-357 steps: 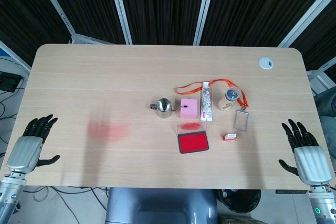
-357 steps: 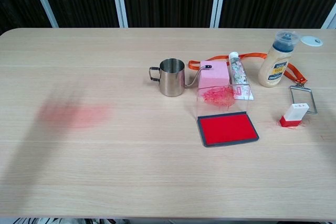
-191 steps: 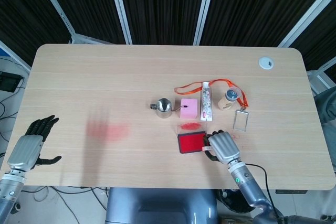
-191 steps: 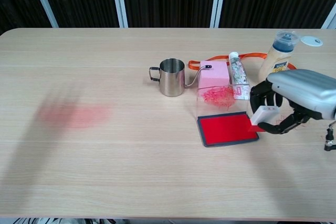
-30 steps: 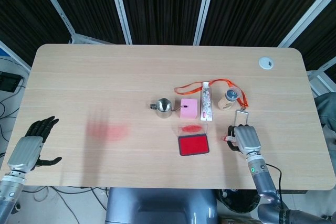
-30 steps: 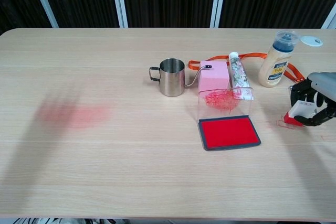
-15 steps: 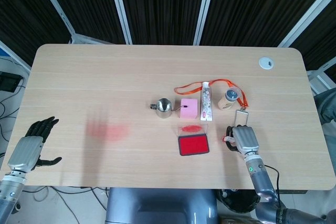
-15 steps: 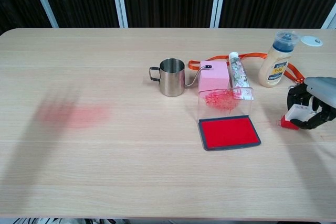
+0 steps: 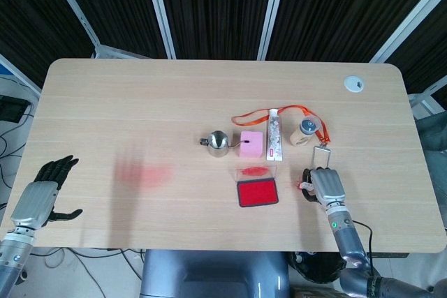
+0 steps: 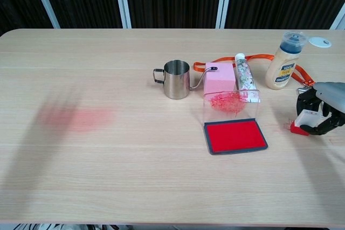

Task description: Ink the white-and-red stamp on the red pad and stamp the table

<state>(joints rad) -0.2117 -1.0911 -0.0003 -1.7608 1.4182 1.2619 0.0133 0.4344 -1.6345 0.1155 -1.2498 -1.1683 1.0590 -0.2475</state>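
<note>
Now that the white-and-red stamp (image 10: 305, 121) sits lower than a second ago, its red base meets the table (image 10: 135, 160) to the right of the red pad (image 10: 235, 136), well apart from it. The right hand (image 10: 322, 112) has its fingers curled around the white body, so the stamping press looks under way and lifting should come next. A faint red mark shows beside the base. Far off at the near left edge, the left hand (image 9: 40, 197) hovers with fingers spread, holding nothing. Behind the pad stand a steel pitcher (image 10: 176, 79), a pink block (image 10: 220, 78), a tube (image 10: 245, 76) and a bottle (image 10: 285, 65). An older red smear (image 10: 75, 117) stains the pale wood; dark slatted panels (image 9: 209, 5) line the room.
</note>
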